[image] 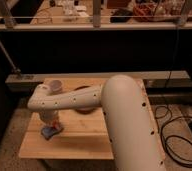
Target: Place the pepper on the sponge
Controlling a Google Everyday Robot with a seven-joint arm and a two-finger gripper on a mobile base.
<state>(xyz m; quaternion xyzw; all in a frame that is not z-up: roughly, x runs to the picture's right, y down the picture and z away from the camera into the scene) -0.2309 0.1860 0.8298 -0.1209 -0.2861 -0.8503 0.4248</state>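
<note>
The sponge (53, 133) is a small flat blue pad lying near the left front of the wooden table (89, 137). A small orange-red spot, the pepper (49, 131), shows on top of the sponge's right part. My gripper (50, 123) hangs straight down from the white arm (71, 100), right over the pepper and sponge and at or very close to them. The gripper's body hides the upper part of the pepper.
A pale pinkish cup (56, 88) stands at the table's back left, just behind the arm. A round brownish dish (85, 108) lies mid-table, partly under the arm. Black cables (181, 137) lie on the floor to the right. A dark rail runs behind the table.
</note>
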